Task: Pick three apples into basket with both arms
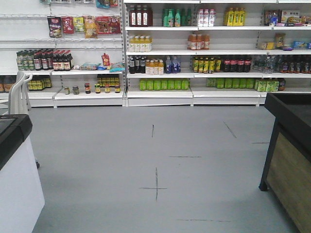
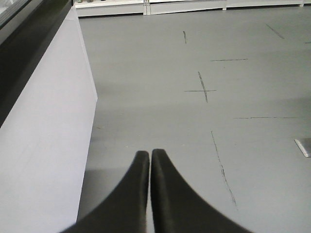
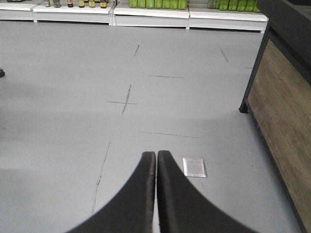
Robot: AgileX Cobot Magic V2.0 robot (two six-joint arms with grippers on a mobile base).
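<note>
no apples and no basket showed in any of the three views, so where they stood could not be told from here. the front view held only a shop aisle: a bare grey floor (image 1: 97,145) with thin dark cross marks (image 1: 156,187), stocked shelves (image 1: 194,48) along the far wall, a white cabinet (image 1: 17,189) with a black top at the left edge, and a dark wood-sided stand (image 1: 291,165) at the right edge.

the left pincer (image 2: 149,154) had its two dark fingers pressed together with nothing between them, hanging over the floor just beside the white cabinet's side. the right pincer (image 3: 156,155) was likewise closed and empty, over open floor, with a small metal floor plate (image 3: 195,167) just to one side of its tip and the wood-sided stand further off.

judged from this, the task had not visibly begun: no apple was held, none was seen placed, and all three picks looked left to do. the likely first need was for the base or the arms to bring the fruit and the basket into view before either pincer could open for a grasp.
</note>
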